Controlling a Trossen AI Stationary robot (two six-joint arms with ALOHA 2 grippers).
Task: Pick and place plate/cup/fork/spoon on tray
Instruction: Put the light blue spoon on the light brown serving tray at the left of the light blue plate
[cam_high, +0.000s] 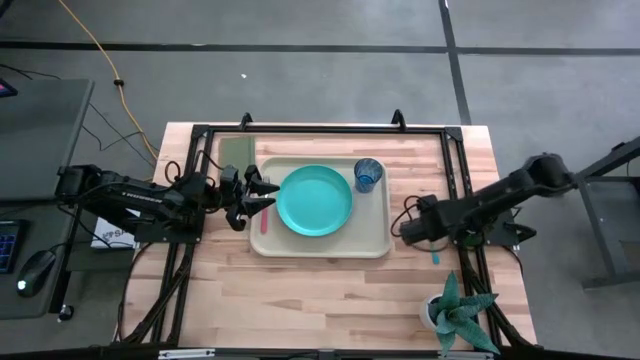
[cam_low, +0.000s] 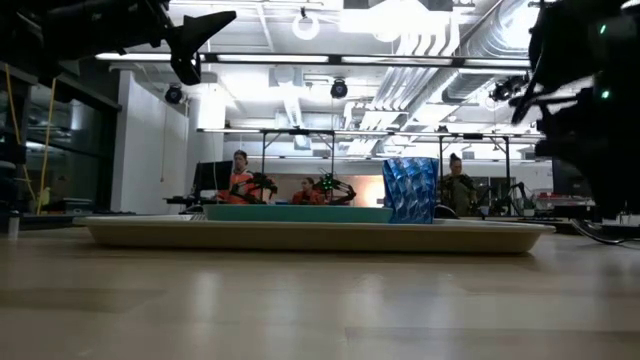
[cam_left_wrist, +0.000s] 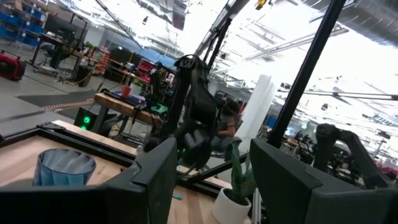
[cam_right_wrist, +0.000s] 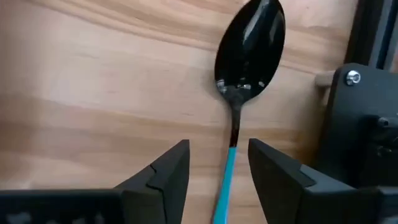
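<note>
The beige tray lies mid-table. On it rest the teal plate, the blue cup upright at its far right corner, and the pink-handled fork flat along its left side. My left gripper is open and empty, high over the tray's left edge. The spoon lies flat on the wood right of the tray, and a bit of its blue handle shows in the high view. My right gripper is open low over it, one finger on either side of the handle, not touching.
A black frame runs around the work area, with one rail close beside the spoon. A small olive-green rectangle lies at the far left. A potted plant stands at the near right. People sit in the room behind.
</note>
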